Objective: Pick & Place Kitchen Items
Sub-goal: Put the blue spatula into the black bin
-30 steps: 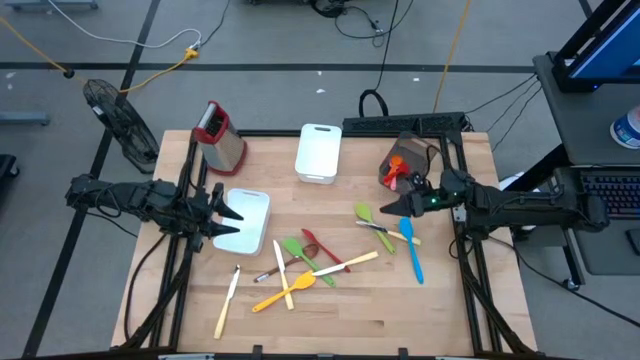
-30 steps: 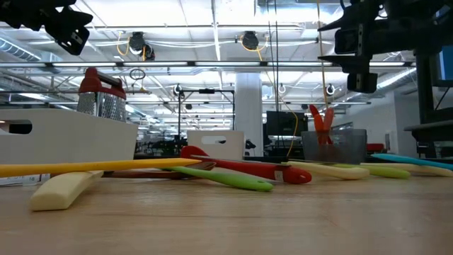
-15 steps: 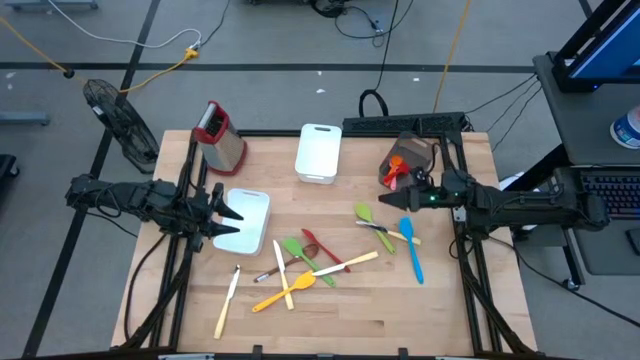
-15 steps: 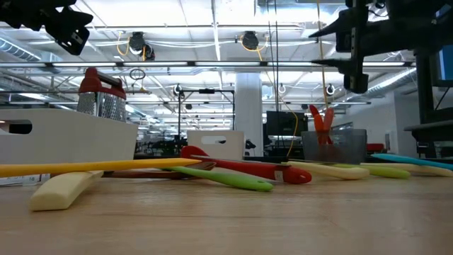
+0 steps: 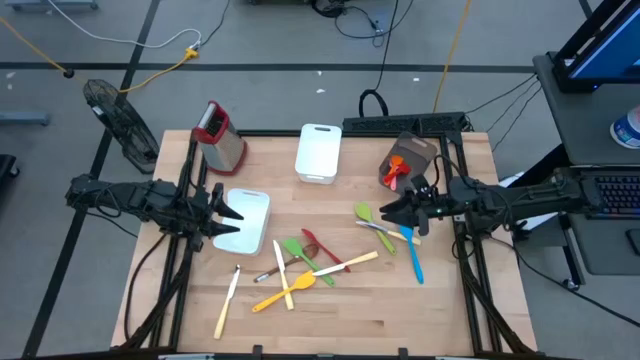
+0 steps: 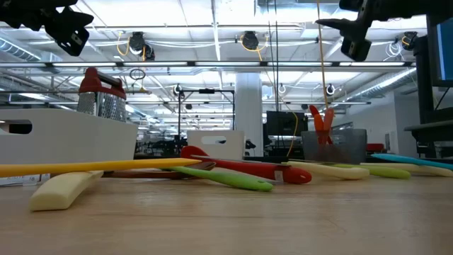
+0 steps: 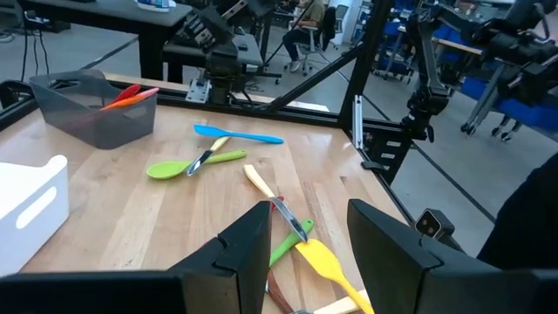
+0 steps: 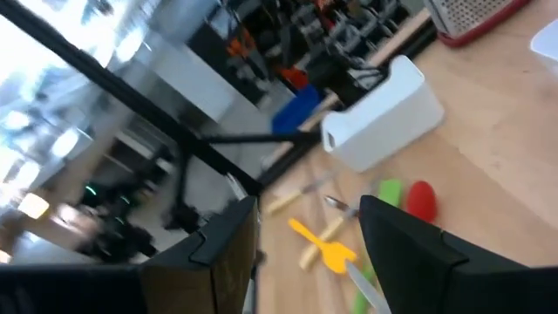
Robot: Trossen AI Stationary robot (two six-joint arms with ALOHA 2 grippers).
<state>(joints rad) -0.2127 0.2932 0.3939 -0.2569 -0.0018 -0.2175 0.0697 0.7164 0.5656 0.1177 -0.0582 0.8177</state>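
The right gripper point(image 5: 388, 211) hangs above the right part of the tabletop point(image 5: 440, 310), over the green spoon point(image 5: 364, 214) and just beside the blue spatula point(image 5: 411, 247); its jaws stand apart and hold nothing. The left gripper point(image 5: 229, 213) waits over the white tray point(image 5: 255, 222) on the left, jaws parted and empty. Most utensils lie scattered mid-table, among them a yellow spatula point(image 5: 283, 293) and a cream knife point(image 5: 227, 300). What look like red and orange utensils stand in the grey bin point(image 5: 410, 160) at the far right.

Both arms matte black, jointed tubular links. Left gripper point(image 5: 228, 218) and right gripper point(image 5: 388, 211): two flat, angular black fingers each.
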